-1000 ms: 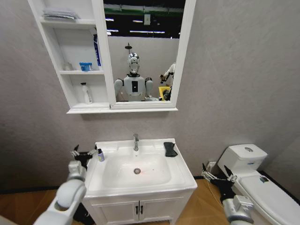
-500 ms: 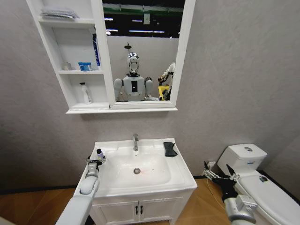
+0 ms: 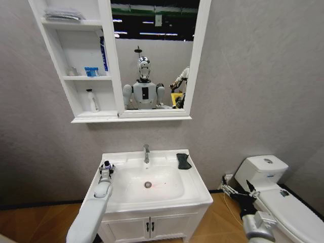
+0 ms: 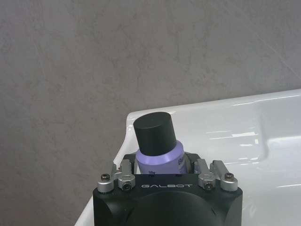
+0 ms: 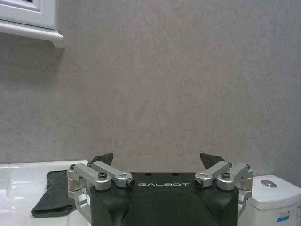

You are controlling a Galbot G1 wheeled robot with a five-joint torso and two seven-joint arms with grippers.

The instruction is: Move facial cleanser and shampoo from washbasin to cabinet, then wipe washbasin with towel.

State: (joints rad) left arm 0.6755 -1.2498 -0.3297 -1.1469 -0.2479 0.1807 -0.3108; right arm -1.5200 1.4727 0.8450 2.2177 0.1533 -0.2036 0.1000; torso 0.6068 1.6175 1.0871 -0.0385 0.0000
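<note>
In the head view, the left gripper [image 3: 106, 167] reaches over the rear left corner of the washbasin [image 3: 152, 197], its fingers on either side of a small purple bottle with a black cap [image 3: 107, 164] that stands upright there. The towel [image 3: 183, 161] lies on the washbasin's rear right corner, beside the chrome tap [image 3: 146, 152]. Above, the cabinet [image 3: 81, 66] hangs on the wall, a white bottle [image 3: 92, 100] on its lowest shelf and a blue box [image 3: 91, 72] on the middle one. The right gripper [image 3: 238, 190] hangs low between the washbasin and the toilet [image 3: 276, 195], fingers spread wide and holding nothing.

In the left wrist view, the purple bottle [image 4: 159, 148] sits between the left gripper's [image 4: 163, 165] fingers, close against them; whether they press on it I cannot tell. The washbasin rim [image 4: 221, 110] runs behind it.

In the right wrist view, the right gripper's [image 5: 160, 159] fingers [image 5: 101, 158] stand wide apart before the grey wall, with the towel [image 5: 54, 195] on the washbasin [image 5: 14, 183] to one side and the toilet [image 5: 273, 195] to the other.
</note>
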